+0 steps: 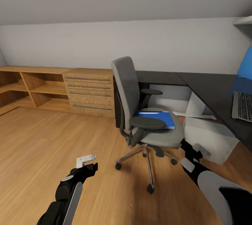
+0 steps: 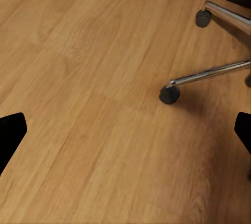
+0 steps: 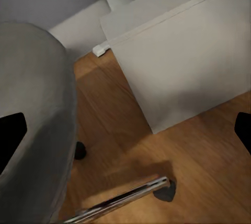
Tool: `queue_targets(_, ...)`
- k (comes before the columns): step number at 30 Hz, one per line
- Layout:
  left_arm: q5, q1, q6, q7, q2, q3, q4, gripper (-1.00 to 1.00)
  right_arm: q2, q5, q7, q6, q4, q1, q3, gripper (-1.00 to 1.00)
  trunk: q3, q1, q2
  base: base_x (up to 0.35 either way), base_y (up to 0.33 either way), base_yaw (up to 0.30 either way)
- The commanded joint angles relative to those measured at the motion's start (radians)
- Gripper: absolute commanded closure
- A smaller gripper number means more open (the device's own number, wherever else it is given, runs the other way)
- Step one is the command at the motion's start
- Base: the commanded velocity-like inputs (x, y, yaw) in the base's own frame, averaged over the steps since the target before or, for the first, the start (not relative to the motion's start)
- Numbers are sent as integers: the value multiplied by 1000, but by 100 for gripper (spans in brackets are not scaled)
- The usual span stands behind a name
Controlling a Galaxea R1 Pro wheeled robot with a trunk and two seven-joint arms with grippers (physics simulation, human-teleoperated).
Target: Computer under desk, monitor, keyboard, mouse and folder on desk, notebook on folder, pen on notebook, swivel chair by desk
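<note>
I see the desk (image 1: 210, 88) running along the right wall, its black top carrying the keyboard (image 1: 242, 106) at the picture's right edge. The swivel chair (image 1: 140, 106) stands on the wood floor (image 1: 42, 137) just beside the desk, and the white computer (image 1: 210, 137) sits on the floor under the desktop. The blue folder (image 1: 156, 118) lies flat on the chair seat. My left gripper (image 1: 86, 160) hangs spread wide above the floor; my right gripper (image 1: 190, 151), near the seat's edge, is likewise spread
</note>
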State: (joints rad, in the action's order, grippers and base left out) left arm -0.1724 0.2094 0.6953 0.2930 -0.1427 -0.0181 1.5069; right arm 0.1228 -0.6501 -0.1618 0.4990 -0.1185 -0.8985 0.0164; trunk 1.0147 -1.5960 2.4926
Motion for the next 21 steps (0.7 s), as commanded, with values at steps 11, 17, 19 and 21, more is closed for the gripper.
queue_targets(11, -12, 1, 3, 5, 0, 1, 4, -100, 47, -94, -5, -28, -6, 0, 28, -100, 1, 0, 0, 248, 0, 0)
queue_targets(17, -12, 1, 2, 6, 0, 0, 6, -100, 77, -275, 5, -114, -7, 0, 38, -100, 1, 0, 0, 76, 0, 0)
queue_targets(19, -12, 1, 1, 6, 0, 0, 6, -100, 79, -288, 4, -124, -7, 0, 39, -100, 1, 0, 0, 248, 0, 0)
queue_targets(21, -12, 1, 1, 5, 0, 0, 6, -100, 81, -290, 4, -126, -7, 0, 39, -100, 1, 0, 0, 209, 0, 0)
